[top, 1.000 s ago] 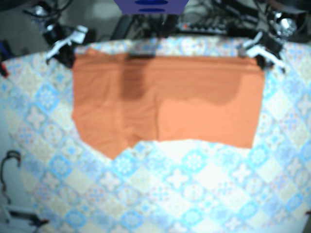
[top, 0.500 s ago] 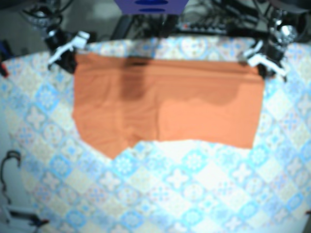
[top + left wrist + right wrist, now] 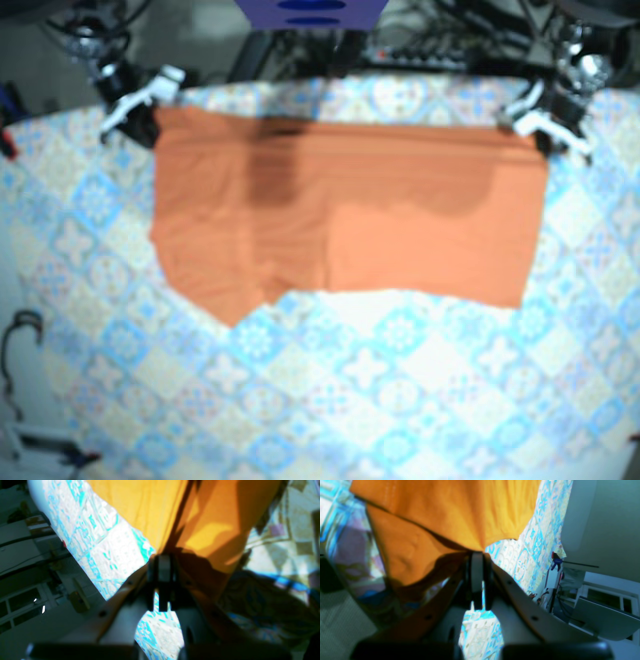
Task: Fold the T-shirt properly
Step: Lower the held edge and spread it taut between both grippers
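The left gripper [image 3: 163,560] pinches one T-shirt [image 3: 340,210] corner; the right gripper [image 3: 477,555] clamps another.

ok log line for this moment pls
left gripper: shut on far corner of orange fabric T-shirt | right gripper: shut on other far corner | shirt spread on blue patterned tablecloth

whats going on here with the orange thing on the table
A two-armed robot is folding an orange T-shirt that lies spread on a patterned tablecloth. The left gripper is pinched shut on one far corner of the shirt and the right gripper on the other far corner. Overlapping layers suggest the shirt is already partly folded. The near edge lies flat on the cloth.
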Controlling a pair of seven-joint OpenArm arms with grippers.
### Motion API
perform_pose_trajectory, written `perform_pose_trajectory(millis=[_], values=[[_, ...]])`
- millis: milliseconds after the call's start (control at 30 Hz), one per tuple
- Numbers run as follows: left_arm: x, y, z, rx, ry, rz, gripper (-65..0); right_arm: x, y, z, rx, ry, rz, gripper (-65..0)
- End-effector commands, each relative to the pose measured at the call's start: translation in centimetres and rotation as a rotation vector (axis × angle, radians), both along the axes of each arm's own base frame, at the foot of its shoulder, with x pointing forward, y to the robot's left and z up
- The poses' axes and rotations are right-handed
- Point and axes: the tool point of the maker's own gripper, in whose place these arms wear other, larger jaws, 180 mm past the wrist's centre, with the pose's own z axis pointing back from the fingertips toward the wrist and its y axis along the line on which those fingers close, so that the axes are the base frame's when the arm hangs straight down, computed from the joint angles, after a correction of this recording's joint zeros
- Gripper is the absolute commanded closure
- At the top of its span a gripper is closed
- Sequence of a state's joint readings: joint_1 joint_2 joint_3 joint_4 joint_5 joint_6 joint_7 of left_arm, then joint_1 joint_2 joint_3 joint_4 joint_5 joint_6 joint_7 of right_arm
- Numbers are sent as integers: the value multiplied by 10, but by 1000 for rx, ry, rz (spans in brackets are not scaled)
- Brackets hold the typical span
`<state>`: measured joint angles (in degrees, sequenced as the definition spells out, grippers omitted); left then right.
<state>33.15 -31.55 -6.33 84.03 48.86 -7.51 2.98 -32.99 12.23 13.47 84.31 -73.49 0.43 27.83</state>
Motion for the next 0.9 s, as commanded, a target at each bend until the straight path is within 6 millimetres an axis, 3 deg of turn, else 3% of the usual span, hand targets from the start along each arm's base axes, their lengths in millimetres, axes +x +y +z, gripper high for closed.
perform_pose_trajectory(millis=[0,200,400,867], values=[[7,9,10,31,-32,-2,0,10,-1,8,-5,-39,5,0],[16,8,13,30,-50,-3,0,21,12,6,-2,-48,13,0],[12,7,5,28,-28,-6,0,21,23,3,4,-39,29,0],[18,8,8,30,-41,-5,0,17,15,-11,5,-3,2,0]])
